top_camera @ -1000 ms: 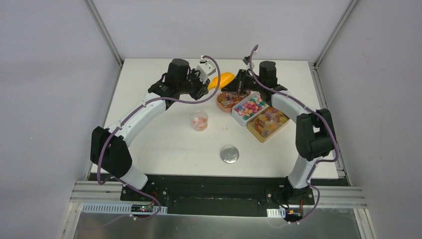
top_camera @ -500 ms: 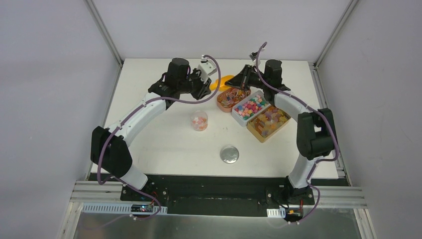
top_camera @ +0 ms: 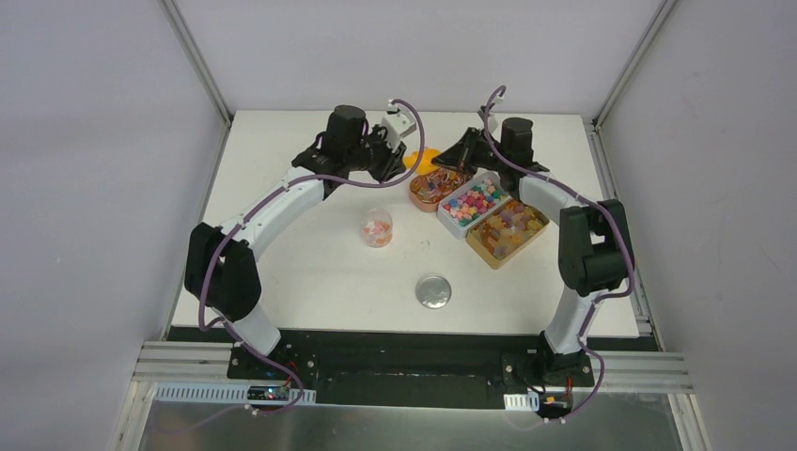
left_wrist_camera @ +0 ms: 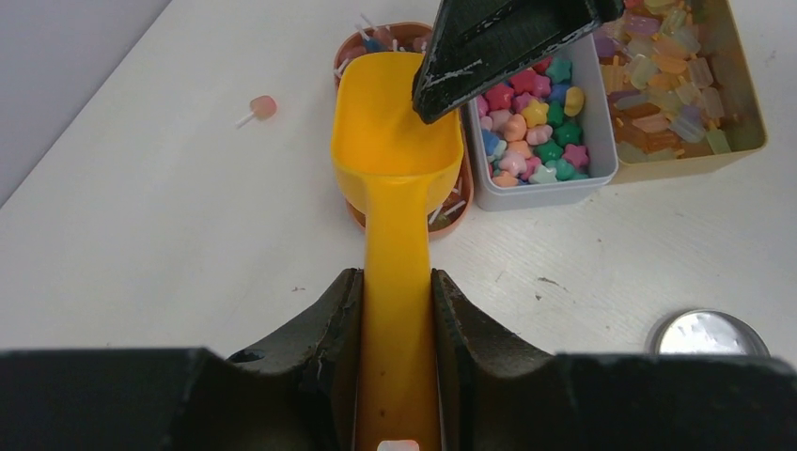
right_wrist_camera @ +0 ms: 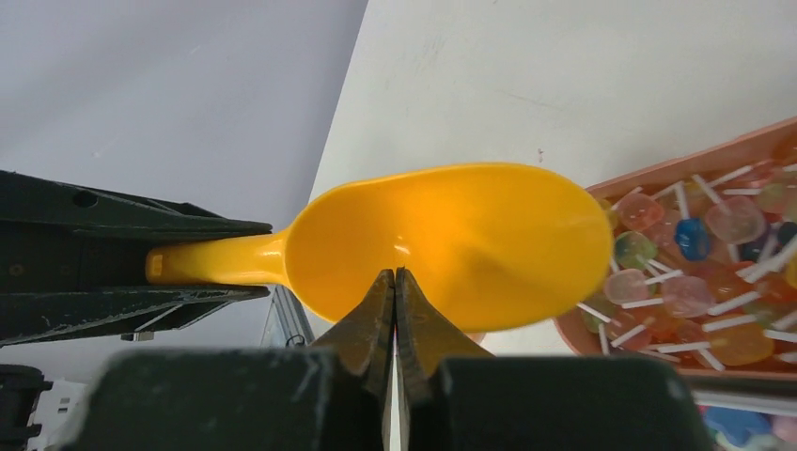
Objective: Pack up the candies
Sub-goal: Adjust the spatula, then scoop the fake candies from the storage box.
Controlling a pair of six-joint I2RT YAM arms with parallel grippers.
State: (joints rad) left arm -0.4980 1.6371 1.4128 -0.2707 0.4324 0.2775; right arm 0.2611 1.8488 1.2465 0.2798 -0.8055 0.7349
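L gripper, clenched on scoop, just swung it over tray. R gripper, clamped empty, sits above tray. You're set to dig candies.

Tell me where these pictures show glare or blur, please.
Left wrist view: white glare on the silver lid; the scoop and the star candies are sharp. Right wrist view: the scoop's right edge is smeared and the lollipops look soft. Top view: even light, only faint shadows.
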